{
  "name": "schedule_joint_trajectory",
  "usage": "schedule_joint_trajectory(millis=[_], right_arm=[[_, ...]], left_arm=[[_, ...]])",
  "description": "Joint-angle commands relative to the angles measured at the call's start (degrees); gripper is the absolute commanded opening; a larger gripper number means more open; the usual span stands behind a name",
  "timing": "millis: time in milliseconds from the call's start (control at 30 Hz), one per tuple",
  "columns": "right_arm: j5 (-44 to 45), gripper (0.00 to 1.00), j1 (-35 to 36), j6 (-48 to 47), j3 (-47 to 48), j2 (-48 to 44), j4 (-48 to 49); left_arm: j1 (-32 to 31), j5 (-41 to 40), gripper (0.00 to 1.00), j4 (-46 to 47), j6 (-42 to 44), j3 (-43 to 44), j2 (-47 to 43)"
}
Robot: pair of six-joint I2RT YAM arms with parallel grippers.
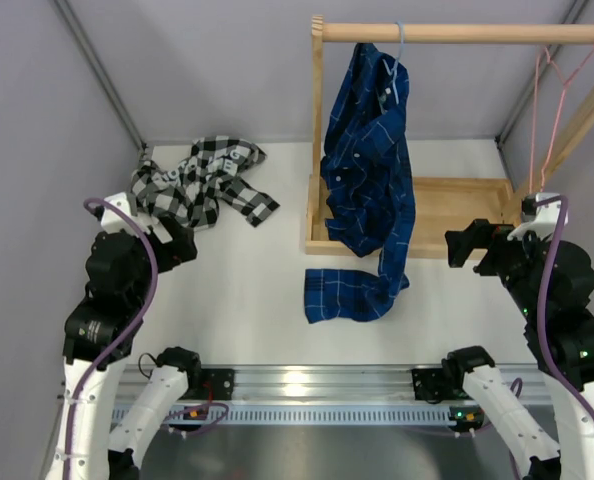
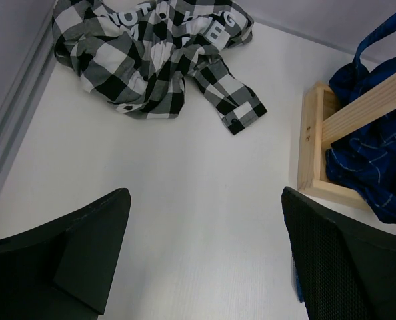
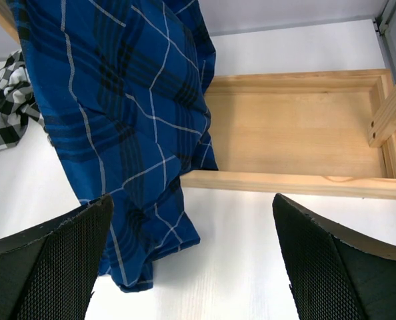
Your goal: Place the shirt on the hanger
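**While the shirt (image 1: 199,182) lay crumpled, both claws gaped**

As the left claw (image 2: 205,227) hung with fingers spread over the table (image 2: 185,173), the shirt lay bunched at its far left. The right claw (image 3: 191,247), also spread, faced a wooden tray (image 3: 291,133). The hanger (image 1: 555,110) hung from the rail's (image 1: 457,33) right end.

Top cam high, down-facing, L wrist low toward shirt (image 2: 145,60), R wrist close on blue shirt (image 3: 111,100), shared by all.
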Motion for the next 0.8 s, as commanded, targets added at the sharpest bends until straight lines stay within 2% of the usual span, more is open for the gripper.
schedule_joint_trajectory(millis=[0, 200, 300, 433, 467, 500, 567, 633, 667, 767], right_arm=[[-0.32, 0.99, 0.21, 0.43, 1.68, -0.33, -0.31], [-8.47, 0.99, 0.21, 0.25, 3.17, -1.21, 1.88], [-16.38, 0.99, 0.21, 0.95, 5.01, 0.01, 5.66], [-27.36, 0.99, 0.3, 3.06, 8.53, 2.74, 8.39], [-28.61, 1.0, 0.21, 3.76, 8.88, 2.83, 8.91], [-29.57, 0.99, 0.21, 3.94, 8.88, 2.31, 9.44], [-31.95, 0.99, 0.12, 3.68, 8.36, 1.52, 10.68], [-33.27, 0.99, 0.21, 2.98, 8.18, 0.03, 10.16], [-33.45, 1.0, 0.21, 1.85, 8.09, -0.41, 9.54], [-32.67, 0.99, 0.99, 0.52, 7.31, -2.69, 8.13]], left_arm=[[-0.18, -0.36, 0.98, -0.24, -1.61, 2.15, 0.81], [-0.18, -0.54, 0.98, 0.02, -3.9, 6.35, 6.16], [-0.09, -0.28, 0.98, 2.99, -6.18, 9.17, 13.89], [1.13, -6.24, 0.98, 8.63, -9.09, 15.22, 28.9], [3.32, -7.82, 0.98, 8.64, -9.0, 16.99, 37.29], [5.08, -8.1, 0.98, 8.64, -9.35, 18.57, 41.38], [9.81, -4.69, 0.98, 8.72, -9.79, 23.65, 52.86], [10.46, -3.27, 0.98, 8.55, -8.66, 28.4, 60.63], [10.46, -2.05, 0.98, 8.29, -6.21, 34.17, 67.98], [12.21, 0.59, 0.98, 6.8, -2.42, 44.38, 79.51]])
